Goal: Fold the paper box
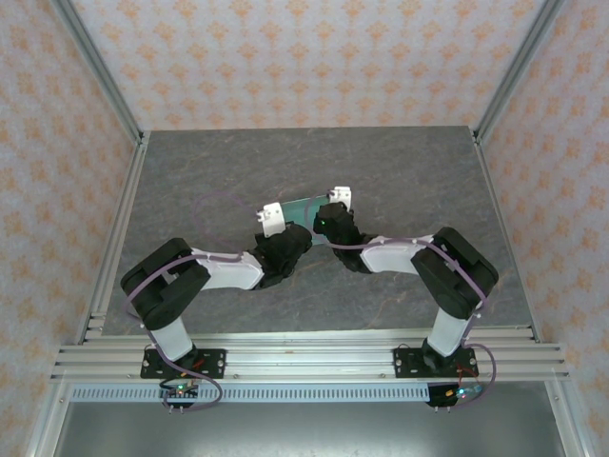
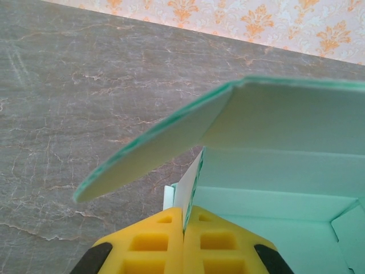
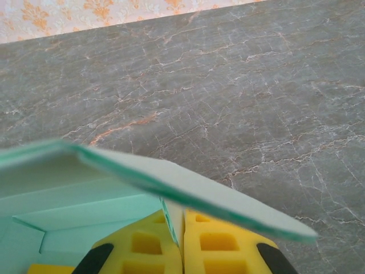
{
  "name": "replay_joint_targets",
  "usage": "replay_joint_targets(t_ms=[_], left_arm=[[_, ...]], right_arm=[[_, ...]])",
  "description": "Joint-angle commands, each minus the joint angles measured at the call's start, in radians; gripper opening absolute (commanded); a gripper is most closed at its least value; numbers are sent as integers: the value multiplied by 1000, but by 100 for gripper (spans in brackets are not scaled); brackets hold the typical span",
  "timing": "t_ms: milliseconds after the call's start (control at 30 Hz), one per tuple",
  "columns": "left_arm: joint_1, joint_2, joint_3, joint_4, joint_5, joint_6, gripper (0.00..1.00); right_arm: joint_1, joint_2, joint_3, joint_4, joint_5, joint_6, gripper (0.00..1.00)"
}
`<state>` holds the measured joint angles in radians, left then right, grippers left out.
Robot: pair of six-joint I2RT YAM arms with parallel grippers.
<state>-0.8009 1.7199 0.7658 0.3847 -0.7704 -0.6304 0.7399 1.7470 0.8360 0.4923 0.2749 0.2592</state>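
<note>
The paper box is pale mint card, held just above the middle of the table between both arms. In the left wrist view the box shows its open inside, and a rounded flap sticks out to the left above the table. My left gripper is shut, its yellow fingers pinching a thin upright side wall. In the right wrist view the box lies to the left, with a flap slanting across the fingers. My right gripper is shut on the opposite side wall.
The grey marbled table stretches behind and to both sides of the box. Aluminium frame posts and patterned walls close it in at the back and sides. A slotted rail runs along the near edge.
</note>
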Motion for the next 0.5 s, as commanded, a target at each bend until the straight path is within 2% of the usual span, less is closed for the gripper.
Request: replay_joint_targets(t_ms=[0, 467], left_arm=[[0, 35, -52, -28, -114, -24, 6], [-21, 86, -111, 50, -177, 1, 6]], right_arm=[[-7, 5, -54, -21, 64, 63, 6], [27, 54, -170, 159, 126, 56, 8]])
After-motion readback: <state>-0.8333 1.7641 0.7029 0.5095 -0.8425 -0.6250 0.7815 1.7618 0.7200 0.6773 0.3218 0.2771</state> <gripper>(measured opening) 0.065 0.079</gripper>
